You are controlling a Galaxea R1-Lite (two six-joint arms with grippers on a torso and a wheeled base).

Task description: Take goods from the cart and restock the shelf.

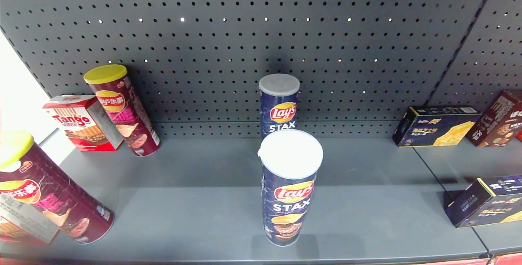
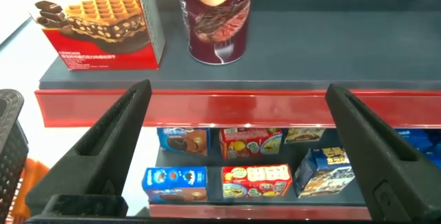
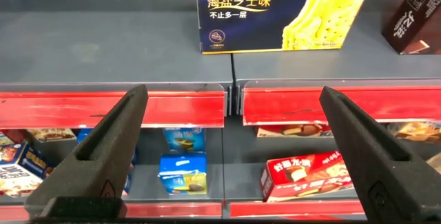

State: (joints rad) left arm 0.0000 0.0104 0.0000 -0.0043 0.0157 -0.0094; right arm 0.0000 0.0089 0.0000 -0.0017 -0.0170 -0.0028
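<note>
Two blue chip cans stand mid-shelf, one at the front (image 1: 289, 187) and one behind it (image 1: 279, 104) by the pegboard. My left gripper (image 2: 238, 89) is open and holds nothing. It hangs in front of the shelf's red front strip (image 2: 234, 108), below a maroon can (image 2: 215, 17) and a red waffle box (image 2: 100, 21). Open and with nothing in it too, my right gripper (image 3: 234, 92) faces the red strip (image 3: 179, 107) below a dark blue cracker box (image 3: 279, 14).
On the shelf's left stand two maroon cans (image 1: 122, 110) (image 1: 49, 191) and two red wafer boxes (image 1: 81, 122). Dark blue boxes (image 1: 438, 126) (image 1: 485, 202) and a brown box (image 1: 499, 118) lie at the right. Small snack boxes (image 2: 255, 179) fill the lower shelf. A black basket edge (image 2: 10, 148) shows beside the left gripper.
</note>
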